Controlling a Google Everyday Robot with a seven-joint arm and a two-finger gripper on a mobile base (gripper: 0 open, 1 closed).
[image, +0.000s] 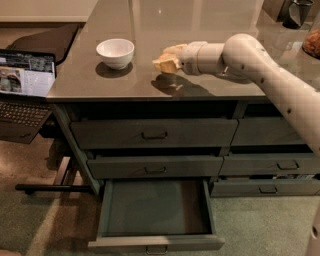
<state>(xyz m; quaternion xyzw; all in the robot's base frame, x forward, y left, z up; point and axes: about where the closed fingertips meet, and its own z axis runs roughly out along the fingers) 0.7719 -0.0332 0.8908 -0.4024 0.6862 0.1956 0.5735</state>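
Note:
My gripper (166, 60) hangs just above the grey countertop (210, 30), at the end of the white arm (250, 55) that reaches in from the right. Its tan tip points left at a white bowl (115, 52), which stands upright about a hand's width away. The gripper's shadow lies on the counter right below it. Nothing on the counter touches the gripper. Below, the bottom left drawer (156, 212) is pulled open, and nothing shows inside it.
An open laptop (25, 82) sits on a low stand left of the counter. The other drawers (152, 134) are closed. A dark container (296, 12) and a jar (312, 42) stand at the counter's far right.

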